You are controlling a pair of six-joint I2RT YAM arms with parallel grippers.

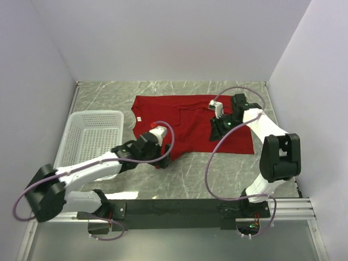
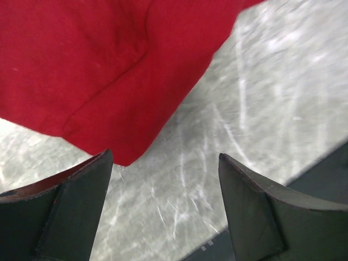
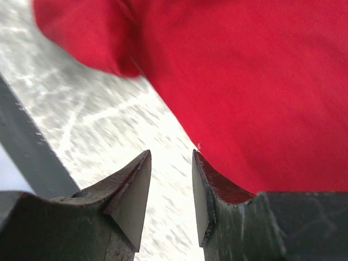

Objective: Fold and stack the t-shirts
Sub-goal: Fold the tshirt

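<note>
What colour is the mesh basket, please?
The basket is white; the top external view shows it best.

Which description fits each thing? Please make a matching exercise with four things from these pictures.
Things:
1. t-shirt
2. basket
3. left tool
4. right tool

Descriptions:
A. white, on the left side of the table
B. wide open, at the t-shirt's near corner
C. red, spread on the table
D. slightly open, over the t-shirt's right half

Pairs: 1-C, 2-A, 3-B, 4-D
</note>
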